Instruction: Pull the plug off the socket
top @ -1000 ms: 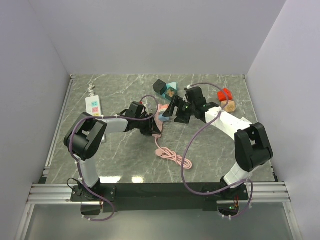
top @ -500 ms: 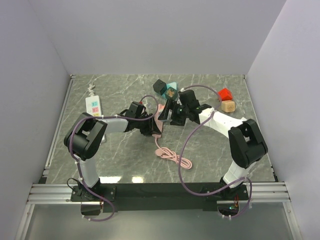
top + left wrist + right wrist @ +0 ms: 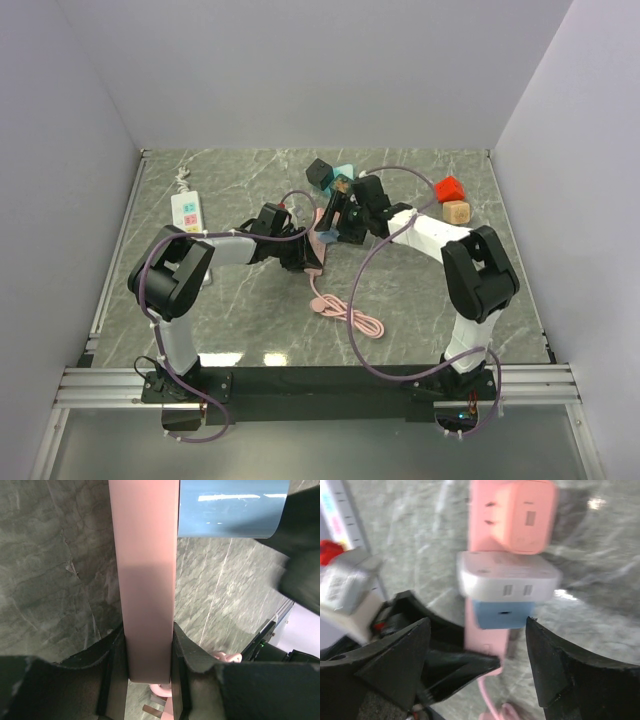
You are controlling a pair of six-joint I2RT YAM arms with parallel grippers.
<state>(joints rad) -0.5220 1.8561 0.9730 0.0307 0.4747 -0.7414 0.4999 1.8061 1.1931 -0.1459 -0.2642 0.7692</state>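
Has closed in from the right with the right hand (image 3: 477,630) spread wide at the blue plug (image 3: 502,614), left hand (image 3: 148,650) clamped on the pink socket (image 3: 147,555); seems ready to grip and pull.

I see a grey-green marble table (image 3: 230,180) veined in white, plain pale walls (image 3: 300,70) closing three sides, a silver rail (image 3: 105,388) along my near edge, soft even light, faint glare (image 3: 222,358) on stone

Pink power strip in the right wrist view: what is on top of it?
A white and blue plug sits on the power strip. Its pins cannot be seen; the plug's body covers them.
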